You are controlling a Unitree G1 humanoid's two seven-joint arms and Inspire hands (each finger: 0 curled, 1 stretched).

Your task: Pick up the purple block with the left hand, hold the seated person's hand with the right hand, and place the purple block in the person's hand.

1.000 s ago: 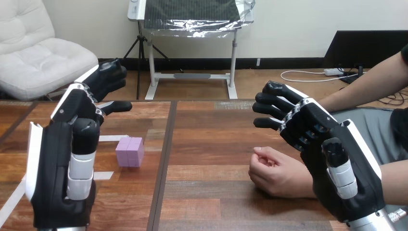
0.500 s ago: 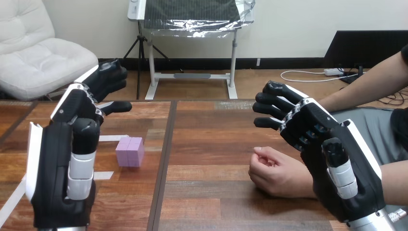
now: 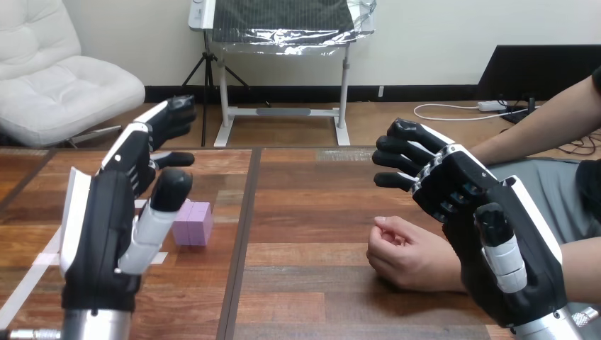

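Purple cube-shaped block [image 3: 197, 224] rests on the wooden table [image 3: 312, 212] just right of the robot's left hand [image 3: 106, 219], whose thumb covers the block's far-left corner. That hand stands upright, fingers bent, holding nothing. White tape strips [image 3: 32, 276] lie by it. The right hand [image 3: 496, 248], fingers relaxed and empty, hides the wrist of the person's loosely curled hand [image 3: 405, 256], just to its left.

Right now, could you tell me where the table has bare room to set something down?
The middle of the table is bare, from the purple block across to the person's hand and back to the far edge. Crowded: the left, where the left hand hangs by the block, and the right, where the right hand flanks the person's hand.
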